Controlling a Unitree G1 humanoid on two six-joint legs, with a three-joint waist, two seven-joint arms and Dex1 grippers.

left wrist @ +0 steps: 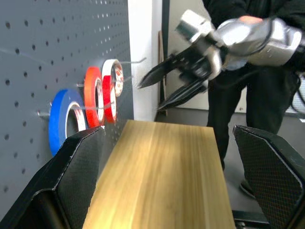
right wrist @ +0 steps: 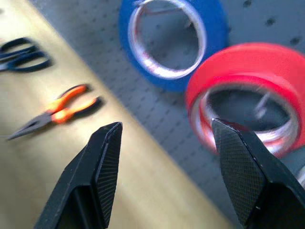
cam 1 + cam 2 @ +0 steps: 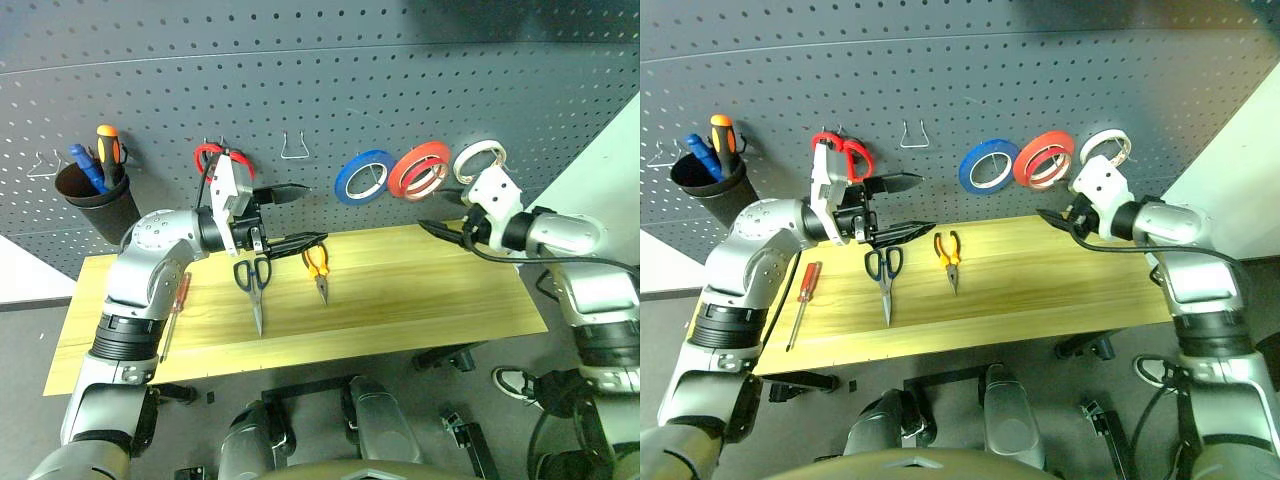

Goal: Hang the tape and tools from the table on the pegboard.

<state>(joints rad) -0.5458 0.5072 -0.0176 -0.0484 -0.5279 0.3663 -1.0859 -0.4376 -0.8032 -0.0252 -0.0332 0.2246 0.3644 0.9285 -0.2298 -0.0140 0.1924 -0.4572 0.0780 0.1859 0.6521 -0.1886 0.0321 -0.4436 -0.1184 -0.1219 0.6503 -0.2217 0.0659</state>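
Note:
Blue tape [image 3: 362, 176], red tape [image 3: 420, 170] and white tape [image 3: 479, 160] hang on hooks of the dark grey pegboard [image 3: 330, 90]. My right gripper [image 3: 435, 232] is open and empty, just below the red and white rolls, pointing left over the table's far right corner. On the yellow table [image 3: 420, 300] lie dark-handled scissors [image 3: 254, 280], orange-handled pliers [image 3: 318, 268] and a red-handled screwdriver [image 3: 180, 295]. My left gripper [image 3: 300, 215] is open and empty above the scissors and pliers, pointing right along the board.
Red-handled scissors [image 3: 215, 155] hang on the board behind my left wrist. An empty wire hook [image 3: 294, 148] sits right of them. At far left, a black cup [image 3: 98, 200] holds blue and orange screwdrivers. A white wall [image 3: 600, 170] borders the right side.

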